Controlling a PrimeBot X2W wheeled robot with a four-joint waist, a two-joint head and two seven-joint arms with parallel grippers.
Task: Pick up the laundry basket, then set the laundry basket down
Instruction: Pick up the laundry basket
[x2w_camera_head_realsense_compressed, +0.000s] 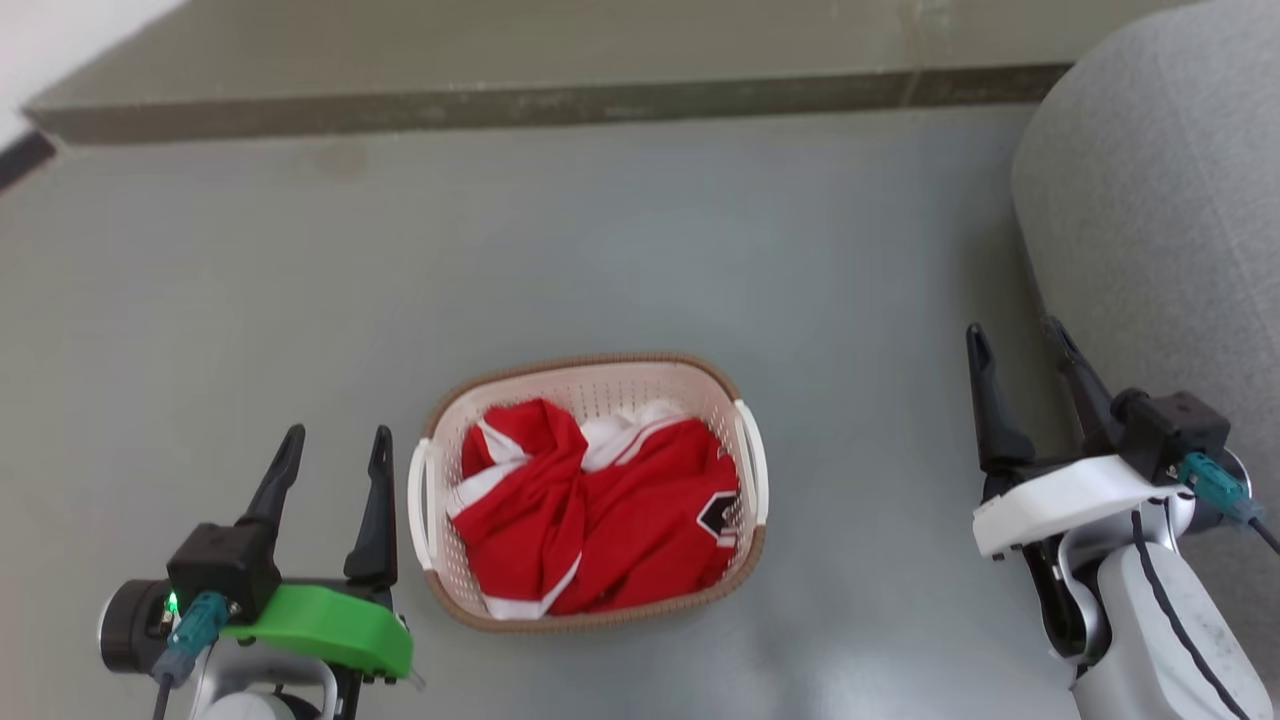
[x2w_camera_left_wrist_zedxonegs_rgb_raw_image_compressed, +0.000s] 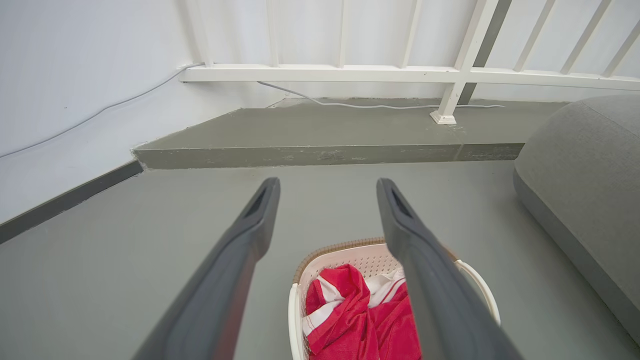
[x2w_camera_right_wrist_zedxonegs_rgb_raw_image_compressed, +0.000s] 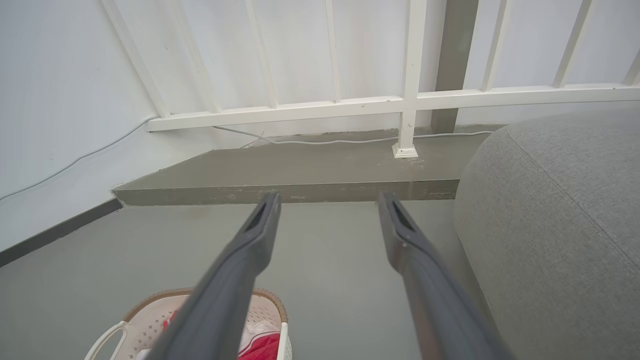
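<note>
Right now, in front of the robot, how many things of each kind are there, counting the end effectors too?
Cream-white perforated plastic laundry basket: 1
Red-and-white cloth bundle inside it: 1 (single garments cannot be told apart)
Grey fabric-covered cushion: 1
Dark-fingered end effectors: 2 (left end effector, right end effector, both open)
Total: 5

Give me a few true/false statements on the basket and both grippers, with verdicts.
1. The laundry basket sits on the floor. True.
2. The left gripper is shut on a basket handle. False: it is open beside the basket, gripping nothing.
3. A red and white garment lies in the basket. True.
4. The right gripper holds the basket rim. False: it is open, well apart from the basket, near the grey cushion.
</note>
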